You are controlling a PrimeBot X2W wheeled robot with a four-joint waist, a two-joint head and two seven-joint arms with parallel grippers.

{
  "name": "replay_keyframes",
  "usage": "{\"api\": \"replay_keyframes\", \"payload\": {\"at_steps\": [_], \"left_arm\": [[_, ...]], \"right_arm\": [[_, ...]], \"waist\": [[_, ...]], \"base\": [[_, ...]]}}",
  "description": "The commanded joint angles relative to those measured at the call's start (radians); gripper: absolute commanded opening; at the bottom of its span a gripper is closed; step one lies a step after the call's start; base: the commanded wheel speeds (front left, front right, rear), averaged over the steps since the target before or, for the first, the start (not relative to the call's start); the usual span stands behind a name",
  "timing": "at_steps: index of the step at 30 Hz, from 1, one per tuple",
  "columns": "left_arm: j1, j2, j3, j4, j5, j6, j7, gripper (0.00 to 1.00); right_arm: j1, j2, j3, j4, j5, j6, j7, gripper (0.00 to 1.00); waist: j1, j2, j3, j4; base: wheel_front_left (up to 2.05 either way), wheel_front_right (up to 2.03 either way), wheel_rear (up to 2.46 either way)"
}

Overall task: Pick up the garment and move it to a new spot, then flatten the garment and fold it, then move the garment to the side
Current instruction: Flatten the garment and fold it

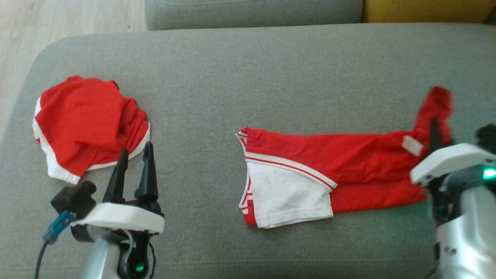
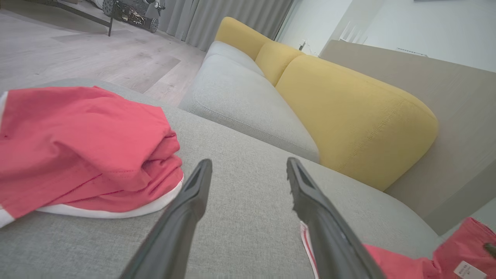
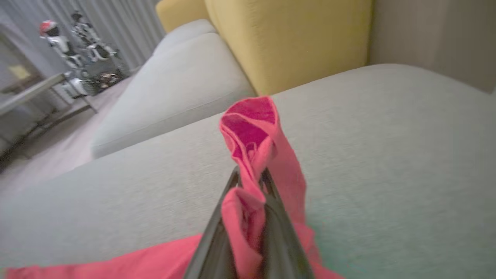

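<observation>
The garment [image 1: 329, 166], red shorts with white trim and a white panel, lies stretched across the grey sofa seat [image 1: 248, 66] at centre right. Its right end is lifted off the seat. My right gripper [image 1: 434, 130] is shut on that raised end. In the right wrist view the red fabric [image 3: 252, 128] bunches between the closed fingers [image 3: 217, 236] and stands up above my right gripper [image 3: 250, 180]. My left gripper [image 1: 135, 155] is open and holds nothing. It hovers just below and right of a second, crumpled red garment [image 1: 89, 124]. The left wrist view has that pile [image 2: 77, 147] left of my open left gripper [image 2: 248, 164].
A grey seat cushion [image 1: 252, 13] and a yellow back cushion [image 1: 426, 9] border the far edge. Wooden floor [image 1: 58, 19] lies beyond the seat's rounded left corner. Bare grey fabric separates the two garments.
</observation>
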Motion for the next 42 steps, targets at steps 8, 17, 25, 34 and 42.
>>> {"api": "replay_keyframes", "payload": {"at_steps": [8, 17, 25, 34, 42], "left_arm": [[-0.017, 0.008, 0.018, -0.022, -0.011, 0.009, -0.012, 1.0], [-0.007, 0.008, 0.012, -0.024, -0.018, 0.012, -0.012, 1.0], [-0.011, 0.008, -0.002, -0.02, -0.027, 0.009, -0.012, 1.0], [-0.027, 0.008, -0.007, -0.011, -0.03, 0.008, -0.012, 1.0], [-0.021, 0.008, 0.008, 0.001, -0.026, 0.008, -0.012, 1.0]], "right_arm": [[0.075, 0.002, 0.311, -0.183, 0.332, -0.001, 0.037, 0.0], [0.093, 0.002, 0.546, -0.159, 0.523, -0.001, -0.037, 0.0], [0.017, 0.002, 0.716, -0.025, 0.64, -0.001, -0.137, 0.0], [-0.067, 0.002, 0.909, 0.134, 0.751, -0.001, -0.212, 0.11], [-0.113, 0.002, 1.045, 0.146, 0.865, -0.001, -0.247, 1.0]], "waist": [[0.0, 0.0, -0.031, 0.0], [0.0, 0.0, -0.043, 0.011], [0.0, 0.0, -0.021, 0.036], [0.0, 0.0, 0.01, 0.071], [0.0, 0.0, 0.004, 0.065]], "base": [[0.0, 0.0, 0.0], [0.0, 0.0, 0.0], [0.0, 0.0, 0.0], [0.0, 0.0, 0.0], [0.0, 0.0, 0.0]]}}
